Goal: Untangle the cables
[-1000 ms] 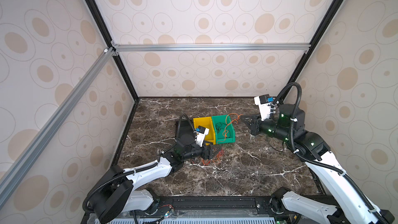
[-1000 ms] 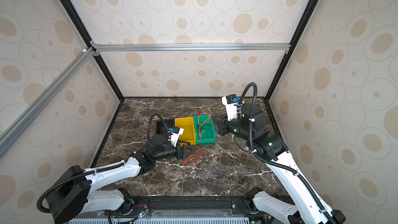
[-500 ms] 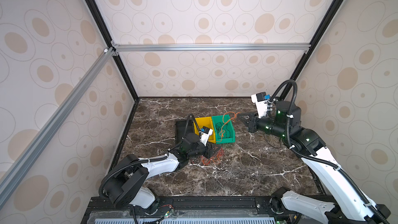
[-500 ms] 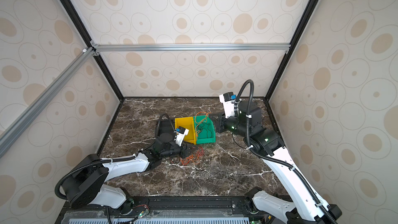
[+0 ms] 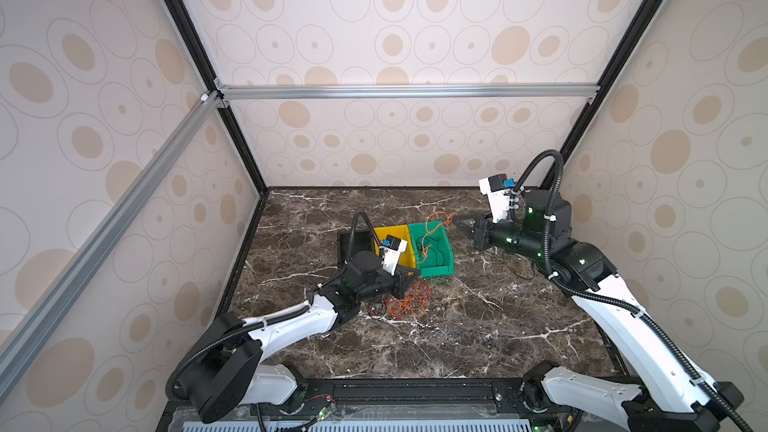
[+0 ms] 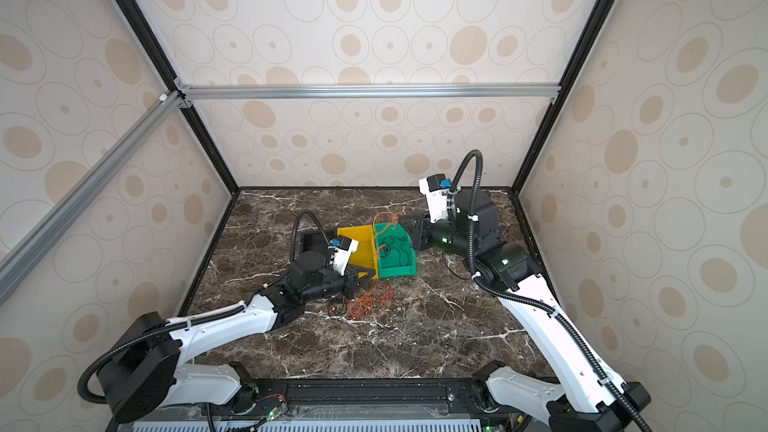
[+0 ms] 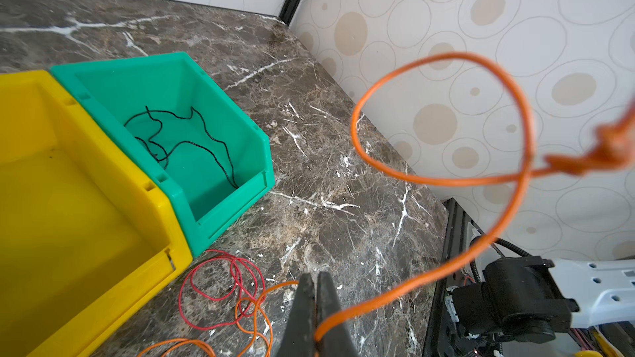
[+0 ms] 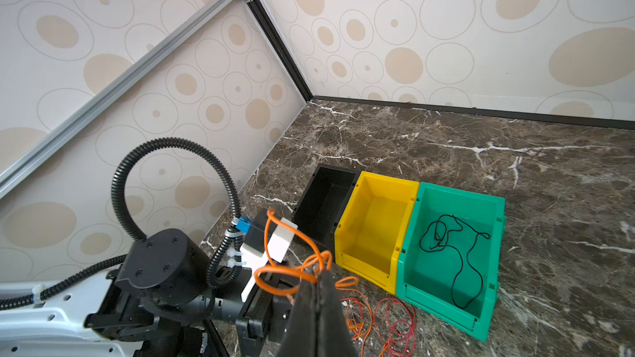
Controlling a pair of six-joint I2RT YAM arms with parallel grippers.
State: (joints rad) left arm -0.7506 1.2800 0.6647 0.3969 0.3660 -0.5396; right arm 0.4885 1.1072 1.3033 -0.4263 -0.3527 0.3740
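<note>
Two claws, both clenched on orange wire: the left gripper (image 7: 315,274) has its jaws pressed together with an orange cable (image 7: 525,168) springing out from between them, and the right gripper (image 8: 321,273) pinches a bunch of orange loops at its tip (seemingly the far part of the same strand, though I cannot trace it all the way). From the left claw the wire rises off the counter (image 5: 457,347) in a wide airborne loop. Below it, the rest of the cables (image 5: 409,303), thin red and orange coils overlapping, lie just in front of the yellow bin (image 8: 388,177), near the middle of the counter. One black cable (image 8: 436,236) sits curled alone in the green bin (image 8: 460,191). My read: the orange strand is being drawn out of the heap. Next, the claws should part slowly, holding it taut and high so the red coils slip off rather than trail along.
</note>
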